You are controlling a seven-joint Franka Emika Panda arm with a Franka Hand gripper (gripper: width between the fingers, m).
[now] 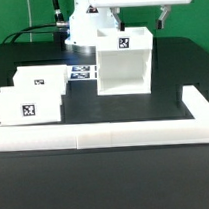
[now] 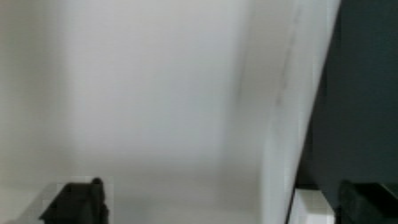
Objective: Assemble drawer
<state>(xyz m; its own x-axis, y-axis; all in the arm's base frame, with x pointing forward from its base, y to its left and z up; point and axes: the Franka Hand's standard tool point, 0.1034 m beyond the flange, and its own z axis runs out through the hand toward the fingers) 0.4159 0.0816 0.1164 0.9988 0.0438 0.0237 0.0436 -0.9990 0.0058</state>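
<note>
- Black tabletop (image 1: 113,114) fills the scene, edged by a low white border rail (image 1: 105,140) along the near side and the exterior view's right.
- Drawer housing (image 1: 123,69) stands mid-table. The two trays (image 1: 32,105) sit together, apart from it, toward the exterior view's left.
- Gripper (image 1: 139,20) hovers above the housing — fingers (image 2: 75,203) spread wide, holding nothing.

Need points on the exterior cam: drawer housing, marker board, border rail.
housing (image 1: 123,63), exterior view, inner wall of the open box.
marker board (image 1: 82,72), exterior view, on its printed tags.
border rail (image 1: 105,140), exterior view, middle of the near run.
</note>
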